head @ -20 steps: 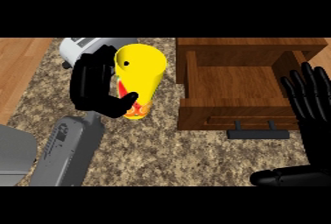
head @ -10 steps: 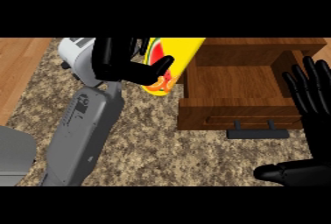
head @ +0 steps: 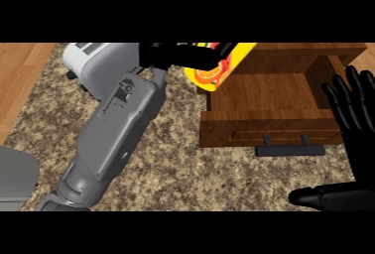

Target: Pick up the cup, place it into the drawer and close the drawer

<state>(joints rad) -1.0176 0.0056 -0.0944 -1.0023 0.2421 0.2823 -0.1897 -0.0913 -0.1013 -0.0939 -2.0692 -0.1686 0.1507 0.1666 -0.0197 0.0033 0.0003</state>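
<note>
Head view shows the cup (head: 219, 67), yellow with orange and red markings, held tilted near the top of the frame. It sits right at the left rear corner of the open drawer (head: 271, 101), partly over the drawer's left wall and not yet down inside. The left robot hand (head: 176, 53) has its black fingers curled round the cup's upper part and hides much of it, so how the cup's mouth faces cannot be told. The tilt probably comes from the long reach: the grey left forearm (head: 117, 129) stretches diagonally up from the lower left edge across the counter (head: 183, 173), and the wrist bends toward the drawer.

The drawer is a wooden box pulled out over the speckled counter, its bare floor visible and its dark handle (head: 291, 149) on the front panel facing the robot. That leaves room for the cup to be lowered in. My judgement is that the carry is nearly done, and the lowering, the release and the closing push remain.

The right robot hand (head: 355, 114) stands at the right edge just beside the drawer's right side, fingers straight and pointing up, holding nothing and resting. Behind the left forearm, a white appliance (head: 92, 62) sits at the counter's far left, close to the cup's path.
</note>
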